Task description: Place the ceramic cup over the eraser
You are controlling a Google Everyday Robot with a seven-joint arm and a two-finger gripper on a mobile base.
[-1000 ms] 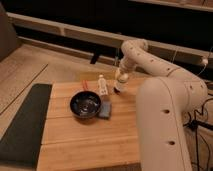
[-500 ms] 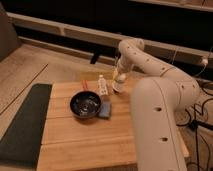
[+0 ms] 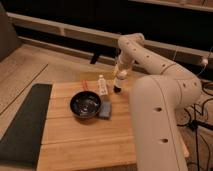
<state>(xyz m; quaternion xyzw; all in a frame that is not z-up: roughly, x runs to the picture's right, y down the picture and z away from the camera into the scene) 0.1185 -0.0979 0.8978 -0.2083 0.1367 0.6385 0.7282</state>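
Gripper (image 3: 120, 75) at upper centre, shut with no cup in it, hangs over bare table.

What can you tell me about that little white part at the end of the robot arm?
The white part is a small, whitish, glossy piece of the gripper itself, roughly cylindrical. It hangs at the end of the arm, as part of the shut gripper, near the far right corner of the wooden table. It sits directly above the gripper's black fingertips. The white bottle stands just to its left, apart from it.
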